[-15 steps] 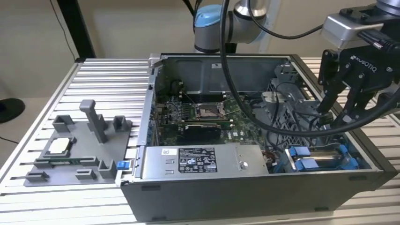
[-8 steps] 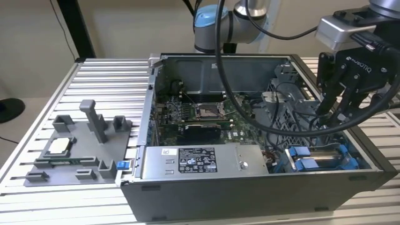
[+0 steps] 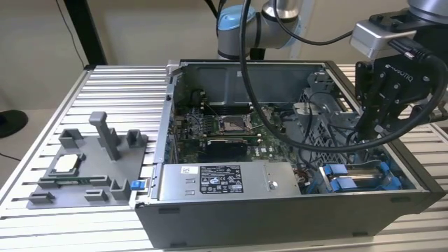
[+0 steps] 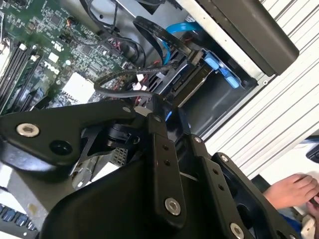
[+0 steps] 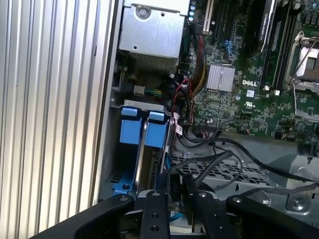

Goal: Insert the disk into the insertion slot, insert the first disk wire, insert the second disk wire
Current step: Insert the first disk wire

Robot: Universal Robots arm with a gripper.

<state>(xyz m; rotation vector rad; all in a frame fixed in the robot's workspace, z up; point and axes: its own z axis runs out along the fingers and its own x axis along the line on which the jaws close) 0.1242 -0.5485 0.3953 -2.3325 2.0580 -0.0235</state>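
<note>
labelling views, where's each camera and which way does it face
Exterior view: off the arm, looking down into the open computer case; arm and gripper show.
First wrist view: on the arm, facing the insertion slot past the gripper.
Second wrist view: on the arm, facing the motherboard past the gripper; a person's hand shows.
All share the insertion slot.
</note>
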